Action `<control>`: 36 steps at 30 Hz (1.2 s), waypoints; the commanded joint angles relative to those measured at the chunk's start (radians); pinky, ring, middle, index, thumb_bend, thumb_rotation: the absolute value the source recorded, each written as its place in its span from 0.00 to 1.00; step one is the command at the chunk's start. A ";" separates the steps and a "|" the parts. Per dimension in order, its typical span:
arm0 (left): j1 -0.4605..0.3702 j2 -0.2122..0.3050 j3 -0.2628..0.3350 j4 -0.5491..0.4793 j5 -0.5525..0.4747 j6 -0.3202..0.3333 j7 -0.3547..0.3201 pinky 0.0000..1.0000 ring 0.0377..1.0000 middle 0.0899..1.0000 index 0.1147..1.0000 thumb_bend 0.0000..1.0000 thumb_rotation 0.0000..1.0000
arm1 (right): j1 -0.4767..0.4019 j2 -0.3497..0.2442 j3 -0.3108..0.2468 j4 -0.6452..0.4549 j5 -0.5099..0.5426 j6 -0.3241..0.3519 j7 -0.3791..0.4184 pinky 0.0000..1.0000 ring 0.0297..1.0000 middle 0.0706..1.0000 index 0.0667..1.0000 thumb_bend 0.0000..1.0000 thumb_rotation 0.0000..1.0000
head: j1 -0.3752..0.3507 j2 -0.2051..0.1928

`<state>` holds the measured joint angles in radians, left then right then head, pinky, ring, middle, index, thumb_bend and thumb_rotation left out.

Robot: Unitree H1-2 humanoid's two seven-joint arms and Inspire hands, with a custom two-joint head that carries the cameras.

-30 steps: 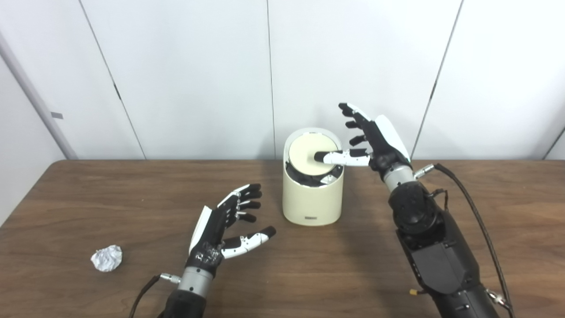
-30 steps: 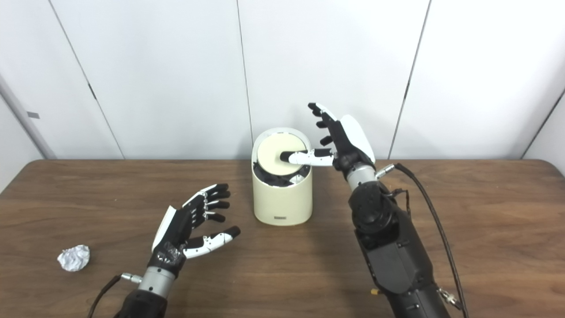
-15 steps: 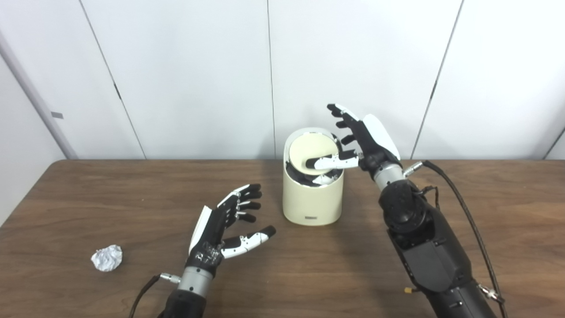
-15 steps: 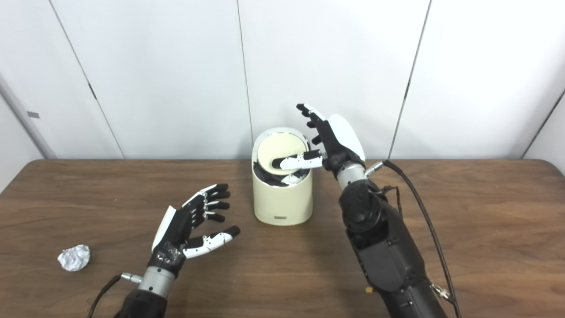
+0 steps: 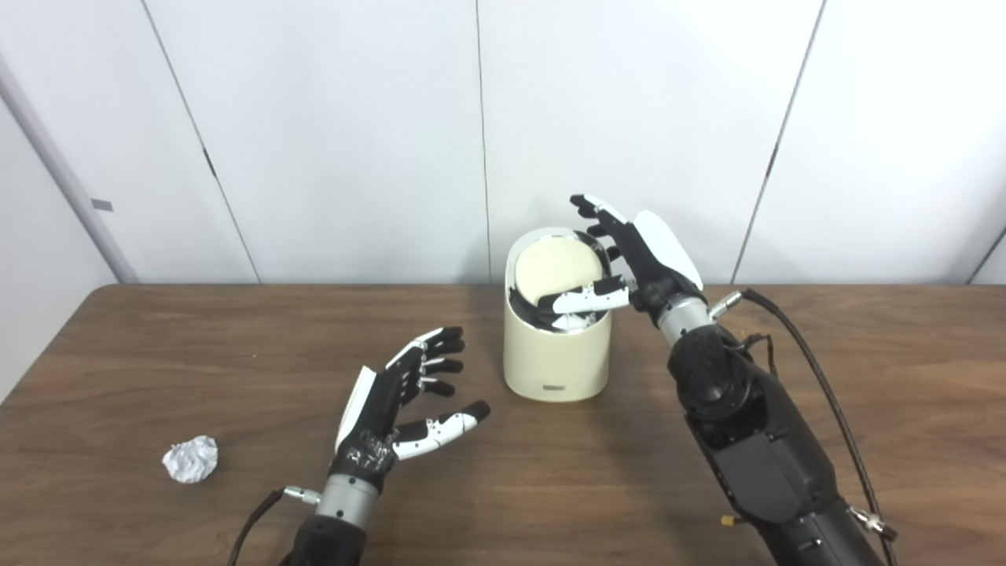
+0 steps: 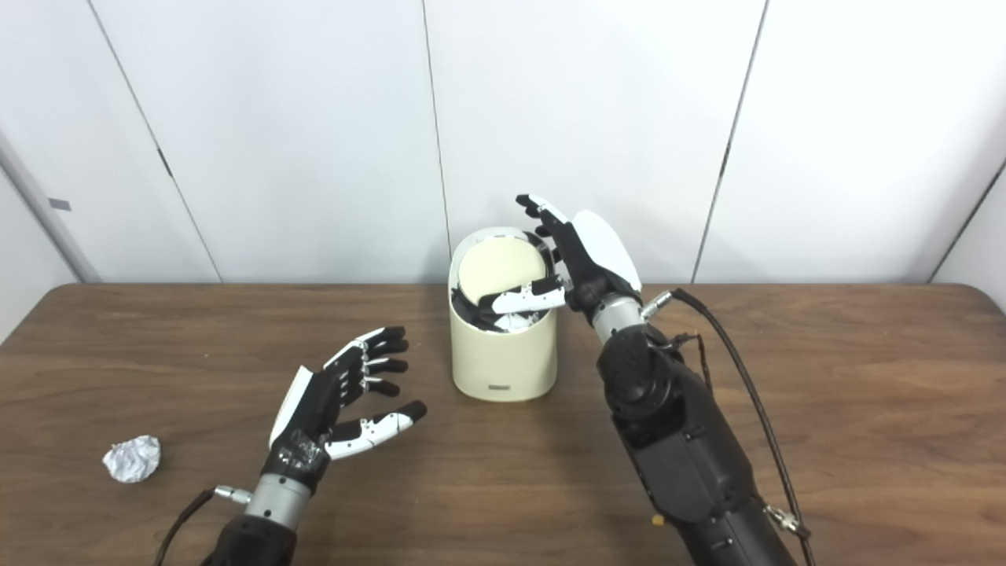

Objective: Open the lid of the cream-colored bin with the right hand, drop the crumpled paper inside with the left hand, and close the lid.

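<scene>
The cream-colored bin [image 5: 556, 358] stands at the table's middle back. Its round lid [image 5: 556, 273] is tilted up, showing a dark gap with something white inside at the front. My right hand [image 5: 629, 255] is open at the bin's right rim, its thumb lying across the opening below the lid, its fingers spread above the rim. The crumpled paper [image 5: 190, 458] lies on the table at the front left. My left hand [image 5: 409, 397] is open and empty, hovering left of the bin and well right of the paper.
The wooden table [image 5: 864, 369] runs the width of the view. White wall panels [image 5: 354, 118] stand right behind the bin. A black cable [image 5: 817, 369] runs along my right arm.
My right hand has moved left and down over the bin; its thumb slid from the lid's face to the opening's front edge, and the lid looks unchanged. Left hand and paper are unmoved.
</scene>
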<state>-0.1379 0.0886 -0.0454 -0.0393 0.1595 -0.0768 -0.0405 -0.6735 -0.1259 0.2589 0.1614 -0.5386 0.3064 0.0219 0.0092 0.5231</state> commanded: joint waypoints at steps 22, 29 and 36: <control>-0.005 0.012 0.004 -0.044 -0.007 -0.010 0.002 0.62 0.73 0.80 0.81 0.68 0.15 | -0.025 -0.001 -0.026 0.026 -0.009 0.001 -0.032 0.61 0.81 0.89 0.88 0.65 0.20 | 0.000 0.008; 0.000 0.013 0.005 -0.052 -0.007 -0.004 0.002 0.63 0.73 0.79 0.81 0.69 0.15 | -0.015 0.004 -0.032 0.045 0.004 0.015 -0.033 0.63 0.79 0.87 0.87 0.55 0.18 | -0.002 0.016; -0.003 0.017 0.005 -0.058 -0.010 -0.004 -0.003 0.61 0.73 0.79 0.81 0.68 0.14 | -0.004 0.014 -0.042 0.061 0.018 0.039 -0.035 0.59 0.76 0.86 0.86 0.49 0.08 | -0.003 0.025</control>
<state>-0.1209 0.1003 -0.0436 -0.0549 0.1563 -0.0630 -0.0445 -0.6702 -0.0982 0.2211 0.2045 -0.4949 0.3025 -0.0066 0.0061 0.5461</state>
